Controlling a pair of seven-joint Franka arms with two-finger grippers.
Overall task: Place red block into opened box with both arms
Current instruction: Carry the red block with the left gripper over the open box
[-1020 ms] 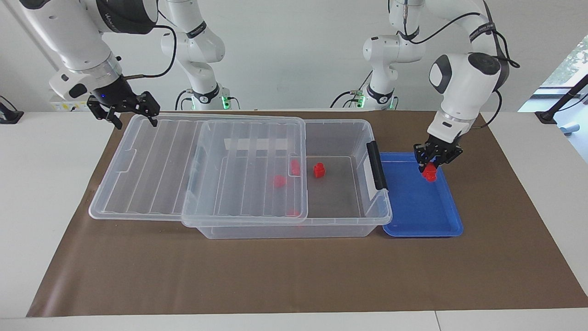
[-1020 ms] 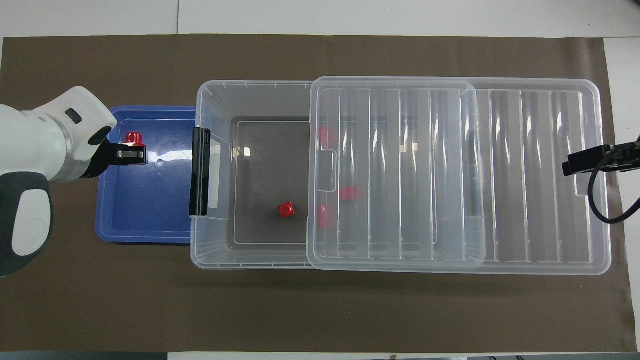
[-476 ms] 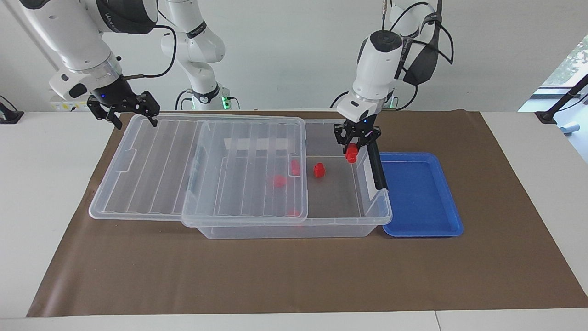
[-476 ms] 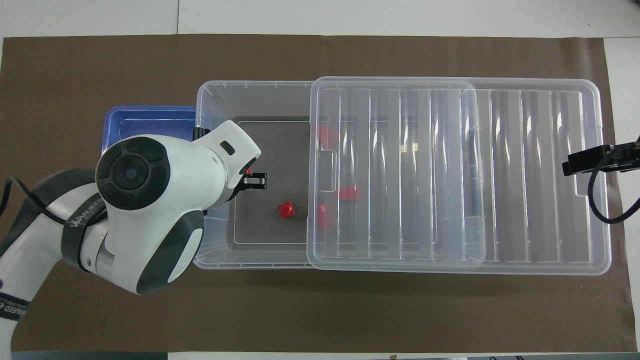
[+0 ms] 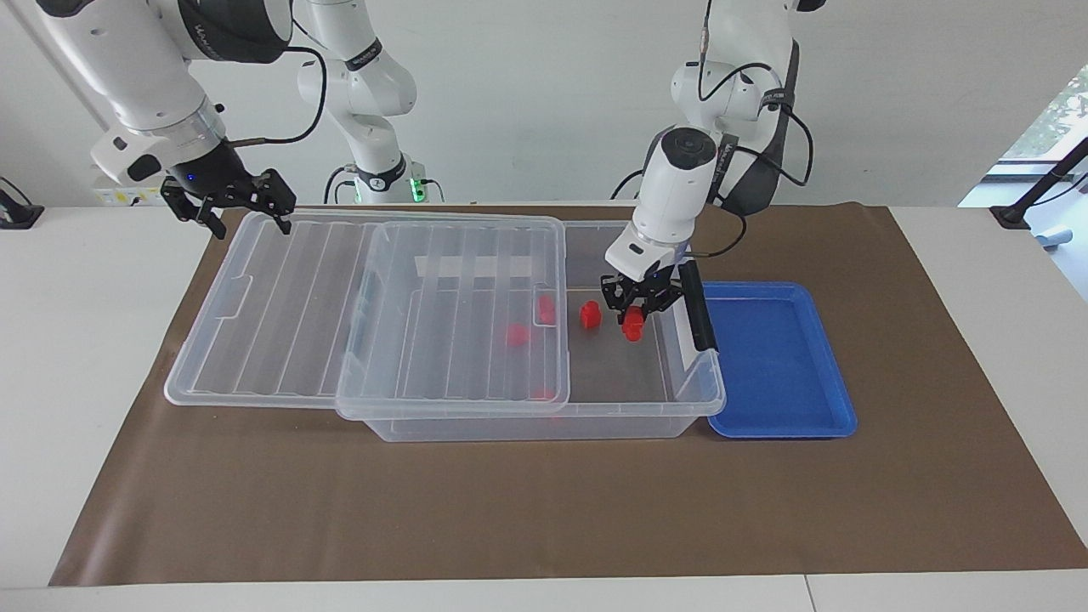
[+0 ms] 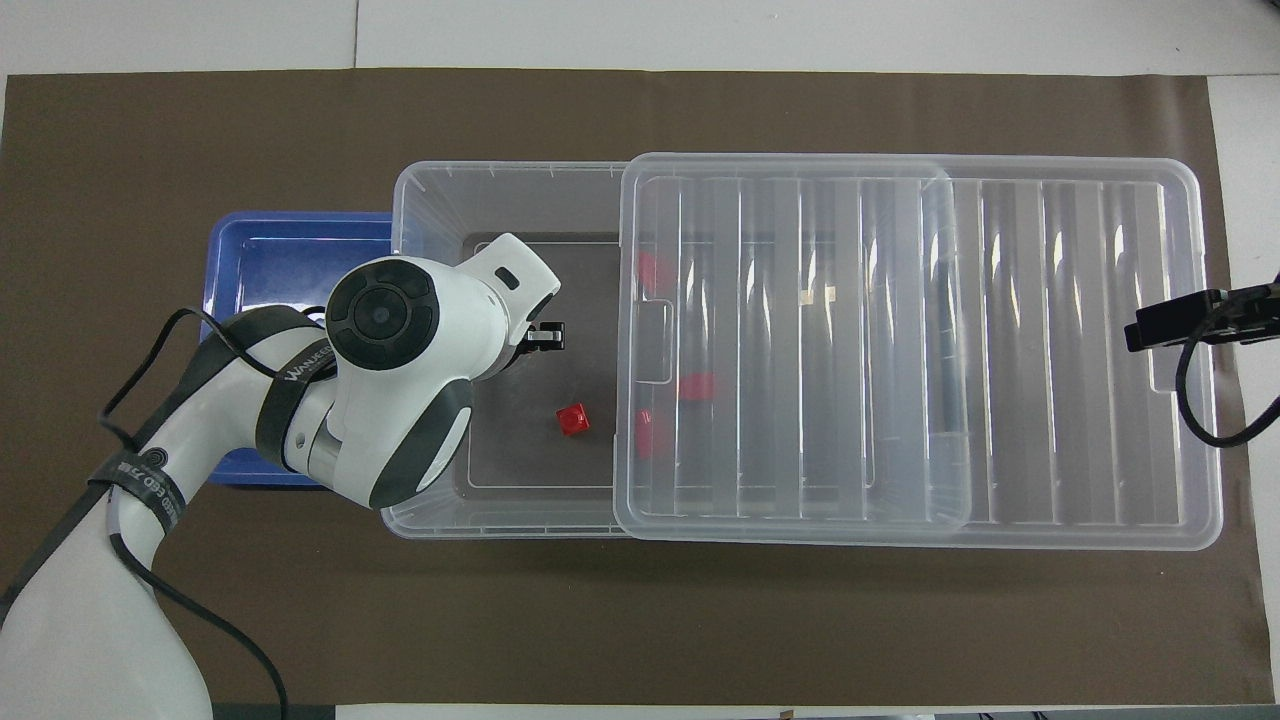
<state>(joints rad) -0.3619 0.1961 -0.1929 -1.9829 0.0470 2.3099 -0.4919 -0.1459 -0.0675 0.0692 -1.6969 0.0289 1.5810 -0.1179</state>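
Observation:
My left gripper (image 5: 634, 313) is shut on a red block (image 5: 632, 325) and hangs low inside the uncovered part of the clear box (image 5: 544, 422), close to the end wall with the black latch handle (image 5: 699, 310). In the overhead view the left gripper (image 6: 545, 338) and its arm hide that block. Another red block (image 5: 590, 315) (image 6: 572, 419) lies on the box floor beside it. More red blocks (image 6: 695, 386) show through the ribbed lid (image 5: 340, 306) (image 6: 900, 350), which is slid toward the right arm's end. My right gripper (image 5: 250, 221) (image 6: 1150, 330) waits open at the lid's end edge.
A shallow blue tray (image 5: 773, 365) (image 6: 270, 260) sits against the box's latch end, with nothing in it. Everything rests on a brown mat (image 5: 510, 510) on the white table. The lid overhangs the box toward the right arm's end.
My left gripper carried the red block from the blue tray over the box's latch end and down into the uncovered part. The right arm and the lid have not moved.

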